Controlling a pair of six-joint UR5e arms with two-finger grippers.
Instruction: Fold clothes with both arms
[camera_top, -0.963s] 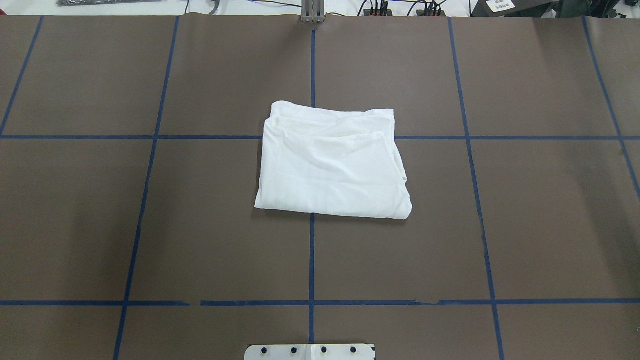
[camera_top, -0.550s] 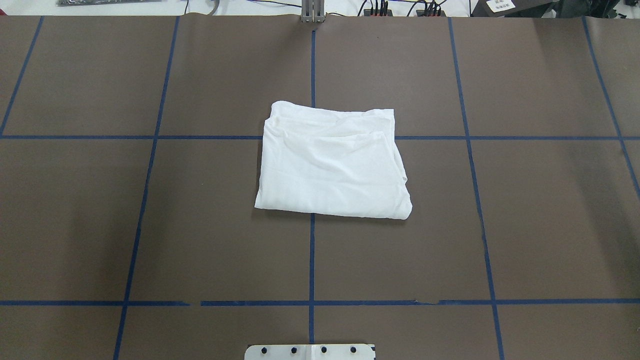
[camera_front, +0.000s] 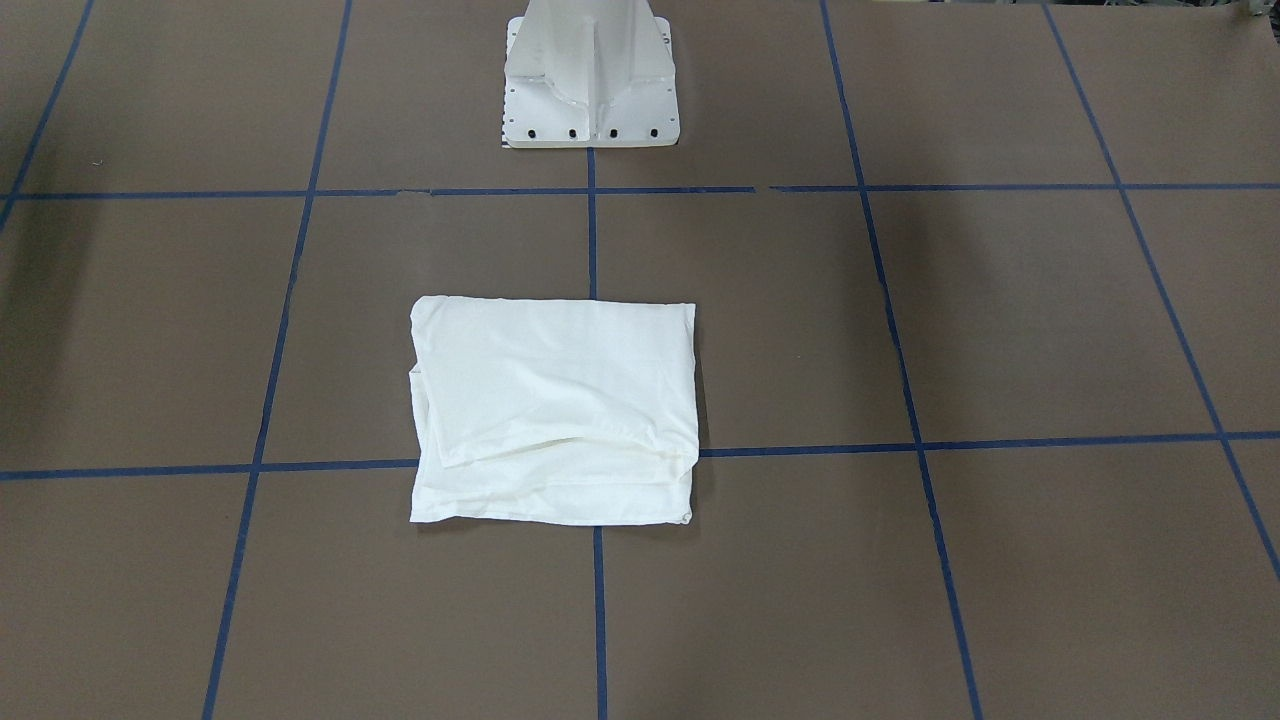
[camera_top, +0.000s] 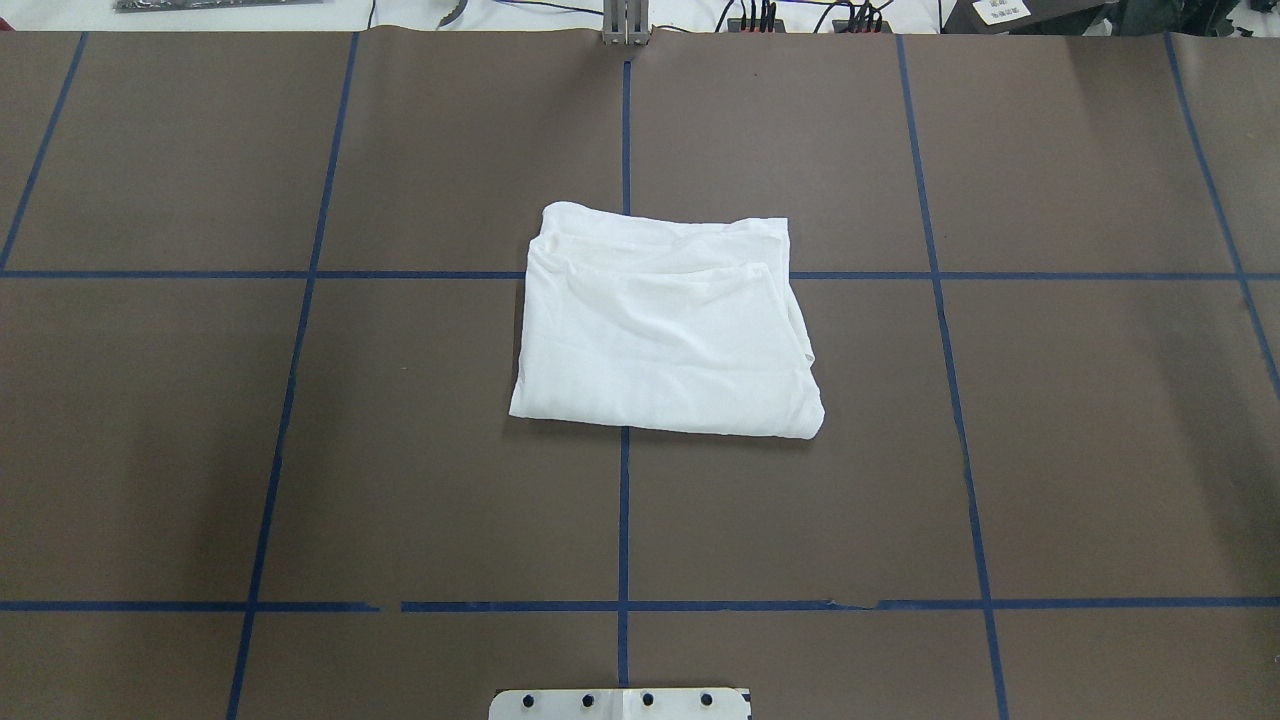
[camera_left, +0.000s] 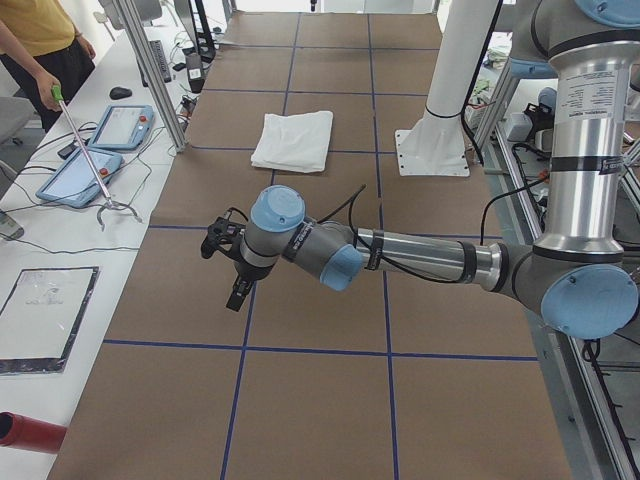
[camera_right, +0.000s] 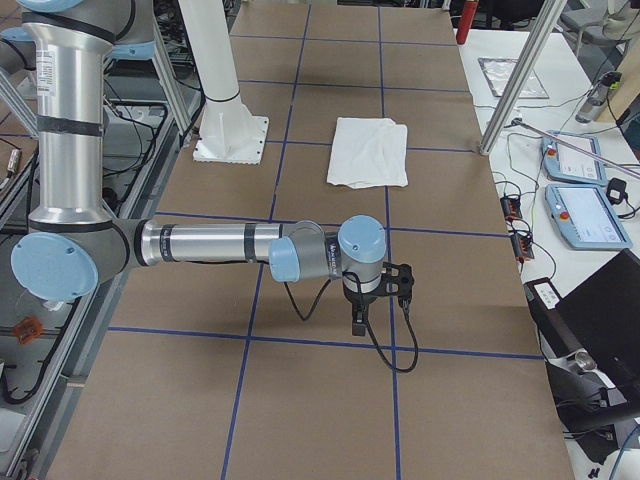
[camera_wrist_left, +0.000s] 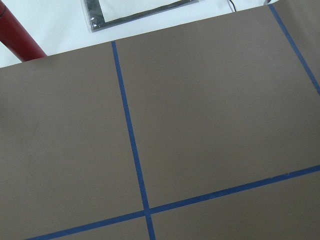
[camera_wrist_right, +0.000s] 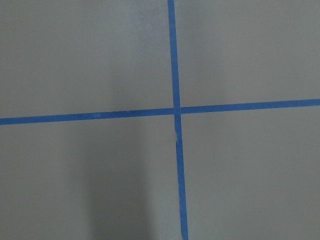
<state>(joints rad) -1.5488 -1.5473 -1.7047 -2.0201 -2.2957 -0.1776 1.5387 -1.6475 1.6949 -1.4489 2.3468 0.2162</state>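
Observation:
The clothes (camera_top: 665, 325) are a white shirt folded into a compact rectangle at the middle of the brown table; they also show in the front-facing view (camera_front: 555, 410) and both side views (camera_left: 293, 140) (camera_right: 369, 152). Neither arm touches them. My left gripper (camera_left: 237, 295) hangs high over bare table far toward the left end. Toward the right end, my right gripper (camera_right: 358, 322) likewise points down at bare table. Both show only in the side views, and they are open. Both wrist views show table and blue tape.
The white pedestal base (camera_front: 590, 75) stands at the robot's edge of the table. Blue tape lines (camera_top: 624, 520) grid the surface. A person with a grabber stick (camera_left: 85, 150) stands by tablets (camera_left: 120, 125) on the operators' side. A red cylinder (camera_wrist_left: 17, 37) lies past the far edge, toward the left end.

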